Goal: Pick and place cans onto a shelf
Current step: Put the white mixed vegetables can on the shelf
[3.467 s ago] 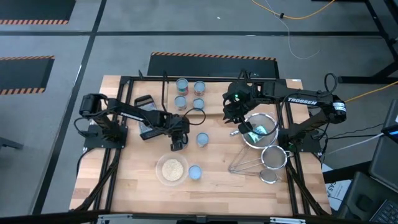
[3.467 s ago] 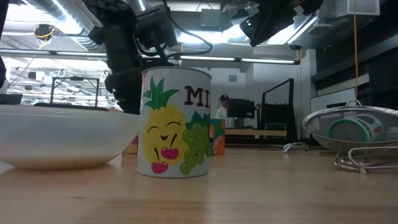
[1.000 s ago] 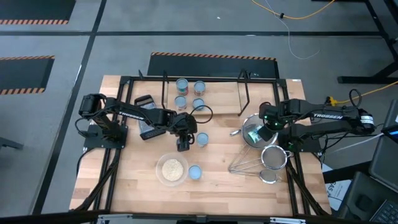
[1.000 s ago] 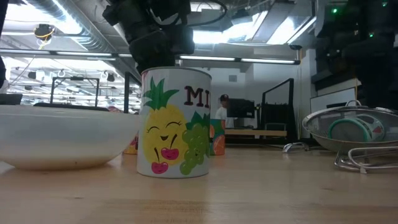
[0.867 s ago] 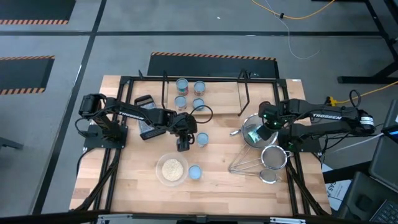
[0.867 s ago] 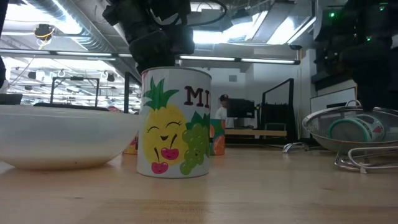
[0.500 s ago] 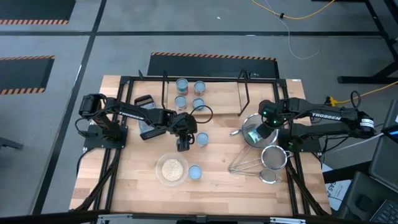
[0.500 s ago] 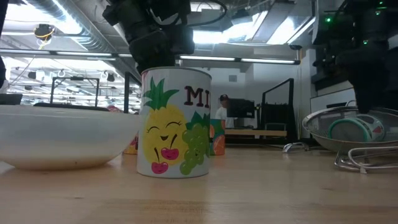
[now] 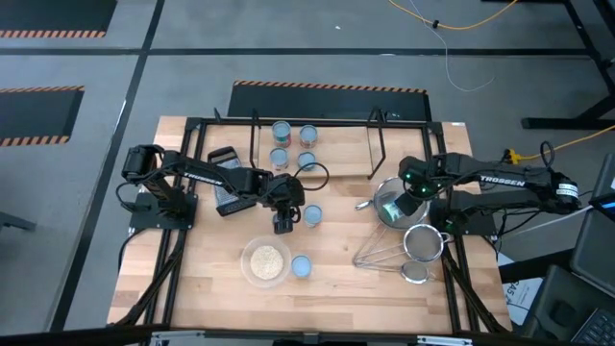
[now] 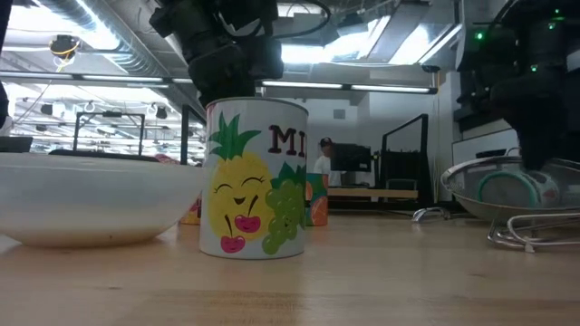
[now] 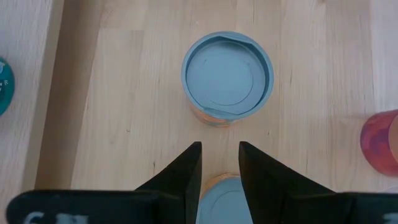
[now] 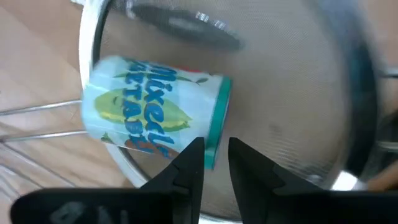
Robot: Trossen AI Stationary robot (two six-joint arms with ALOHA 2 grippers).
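Several cans (image 9: 293, 144) stand on the shelf (image 9: 341, 149) at the back. My left gripper (image 9: 283, 221) points down over a can (image 11: 219, 198) whose top shows through the narrow gap between its open fingers (image 11: 219, 149). Another can (image 11: 227, 78) stands just to its right (image 9: 312, 215). A pineapple-label can (image 10: 256, 178) stands near the front (image 9: 301, 266). One can (image 12: 155, 118) lies on its side in a metal strainer (image 9: 384, 213). My right gripper (image 12: 216, 149) hangs over that can's teal end, fingers slightly apart. My left gripper stands over the can's far rim (image 11: 219, 180), fingers pointing down; I cannot tell whether they touch it. My right gripper's fingertips (image 12: 194, 152) stand in front of the lying can's teal end (image 12: 219, 118); I cannot tell whether they touch it.
A clear bowl of grains (image 9: 266, 260) sits front left of centre. Two smaller strainers (image 9: 423, 242) (image 9: 415, 274) lie in front of the big one. A black flat object (image 9: 226, 192) lies under the left arm. A person (image 10: 323, 163) stands far off in the room.
My right gripper has moved toward the table's right edge and down into the strainer, toward the lying can.
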